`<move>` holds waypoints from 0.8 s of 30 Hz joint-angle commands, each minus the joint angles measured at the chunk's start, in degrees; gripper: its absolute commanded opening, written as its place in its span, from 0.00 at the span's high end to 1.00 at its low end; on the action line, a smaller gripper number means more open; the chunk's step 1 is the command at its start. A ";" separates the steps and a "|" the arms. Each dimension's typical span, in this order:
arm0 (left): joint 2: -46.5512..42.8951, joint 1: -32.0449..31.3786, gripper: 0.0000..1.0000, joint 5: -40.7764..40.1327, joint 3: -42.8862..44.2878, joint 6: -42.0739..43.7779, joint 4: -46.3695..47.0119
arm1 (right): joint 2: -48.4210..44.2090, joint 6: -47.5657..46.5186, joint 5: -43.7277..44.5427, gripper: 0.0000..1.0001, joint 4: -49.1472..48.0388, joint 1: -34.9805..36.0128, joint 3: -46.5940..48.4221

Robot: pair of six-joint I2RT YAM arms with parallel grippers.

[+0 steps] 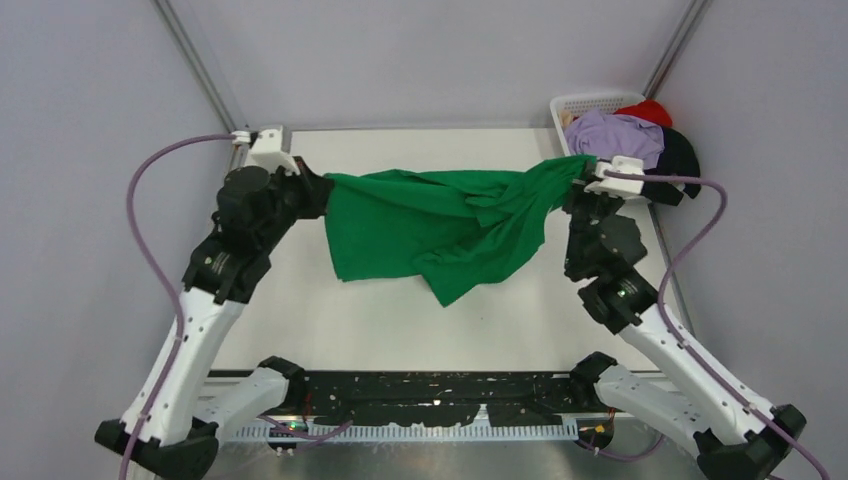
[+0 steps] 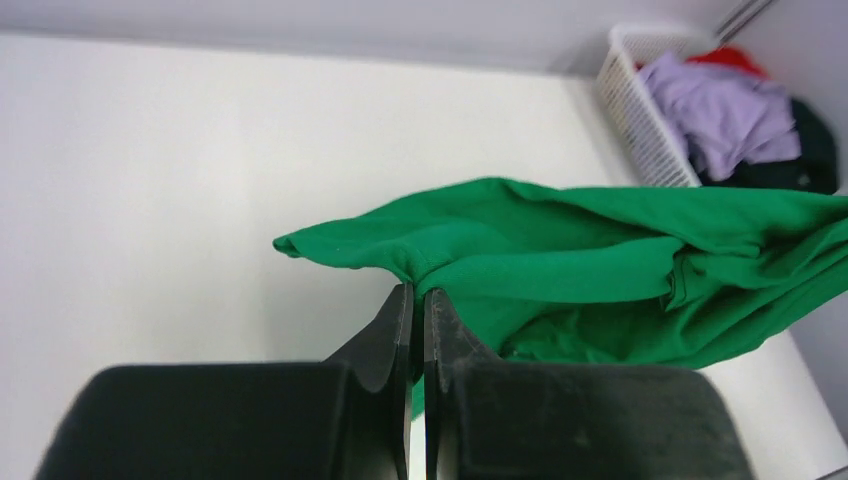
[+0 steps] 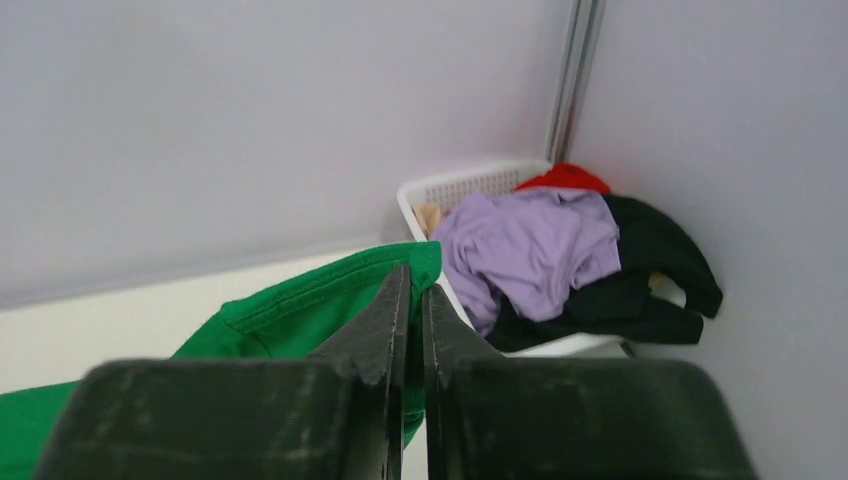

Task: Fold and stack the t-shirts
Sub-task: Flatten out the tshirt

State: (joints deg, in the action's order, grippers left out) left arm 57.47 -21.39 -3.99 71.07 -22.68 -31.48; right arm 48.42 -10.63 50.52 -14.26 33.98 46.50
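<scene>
A bright green t-shirt [image 1: 430, 225] hangs stretched between both arms above the white table, its lower part sagging in folds toward the front. My left gripper [image 1: 322, 190] is shut on its left end [image 2: 420, 262], cloth bunched at the fingertips [image 2: 418, 290]. At the other end my right gripper [image 1: 580, 172] is shut on the hemmed edge [image 3: 330, 295], pinched between the fingertips [image 3: 414, 275]. More t-shirts lie heaped in the basket: lilac [image 1: 615, 135], black [image 1: 680, 160] and red [image 1: 648, 110].
The white lattice basket [image 1: 572, 103] stands at the table's back right corner, against the wall and just behind my right gripper. Grey walls close in the table at the back and sides. The arm bases and a black rail [image 1: 430, 385] run along the near edge.
</scene>
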 commanded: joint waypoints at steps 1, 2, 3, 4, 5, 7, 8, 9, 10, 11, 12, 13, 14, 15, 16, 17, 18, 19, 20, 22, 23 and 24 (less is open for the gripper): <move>-9.82 -0.23 1.00 -2.24 4.68 4.26 7.02 | -9.20 -1.49 -6.91 0.95 -2.75 -0.19 6.39; -11.56 -0.23 1.00 -1.88 5.19 4.75 7.44 | -10.40 -0.83 -10.15 0.95 -1.80 -0.13 7.32; -13.41 -0.24 1.00 -0.86 5.68 5.31 7.87 | -12.51 0.54 -11.84 0.95 0.51 -0.14 9.28; -15.11 -0.24 1.00 -0.28 6.19 5.70 8.29 | -14.44 1.41 -15.34 0.95 2.89 -0.14 10.35; -16.69 -0.23 1.00 0.61 6.55 6.17 8.66 | -15.35 2.97 -16.80 0.95 3.92 -0.14 12.40; -19.90 -0.23 1.00 1.58 6.78 7.41 9.91 | -17.74 4.75 -21.47 0.95 6.17 -0.19 14.78; -21.19 -0.23 1.00 1.55 6.92 7.79 10.29 | -18.87 5.01 -24.91 0.95 7.58 -0.17 15.47; -22.25 -0.23 1.00 1.55 7.14 8.17 10.60 | -19.19 5.80 -27.38 0.95 8.59 -0.15 17.35; -23.04 -0.22 1.00 1.30 7.38 8.39 10.72 | -19.38 6.28 -28.36 0.95 10.60 -0.14 18.21; -23.57 -0.23 1.00 1.05 7.64 8.37 10.66 | -19.31 6.73 -30.53 0.95 11.51 -0.14 19.80; -23.89 -0.23 1.00 0.96 7.88 8.42 10.54 | -19.02 6.97 -31.12 0.95 13.16 -0.18 20.62; -23.97 -0.23 1.00 0.74 8.07 8.50 10.37 | -18.69 7.32 -31.98 0.95 13.53 -0.19 21.89; -23.88 -0.23 1.00 0.29 8.42 8.24 10.03 | -18.05 7.35 -32.29 0.95 15.07 -0.17 22.46; -23.68 -0.23 1.00 -0.22 8.53 8.04 9.70 | -17.64 7.20 -32.32 0.95 15.63 -0.15 23.43; -23.20 -0.23 1.00 -1.00 8.57 7.75 9.47 | -16.58 7.07 -32.06 0.95 16.30 -0.14 23.88; -22.51 -0.23 1.00 -2.37 8.52 7.47 9.04 | -15.93 6.51 -30.97 0.95 16.64 -0.10 24.75; -21.40 -0.23 1.00 -4.41 8.42 7.10 8.64 | -14.40 5.89 -30.28 0.95 16.97 -0.12 25.07; -20.14 -0.23 1.00 -6.97 8.37 6.78 8.14 | -13.44 5.54 -27.93 0.95 17.06 -0.13 25.53; -18.70 -0.23 1.00 -10.37 8.19 6.32 7.45 | -11.42 4.66 -26.44 0.95 17.29 -0.14 25.73; -14.85 -0.23 1.00 -17.99 7.54 5.15 5.84 | -7.38 2.80 -22.00 0.95 17.99 -0.14 26.00; -12.56 -0.23 1.00 -22.28 6.87 4.27 5.02 | -5.71 2.32 -18.61 0.95 18.59 -0.14 26.47; -10.00 -0.23 0.97 -25.98 5.85 3.42 4.20 | -1.95 1.81 -16.63 0.95 19.72 -0.14 26.85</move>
State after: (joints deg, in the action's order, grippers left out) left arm 38.72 -21.63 -13.34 79.00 -16.71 -24.43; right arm 36.86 -5.56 24.67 1.52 34.00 71.88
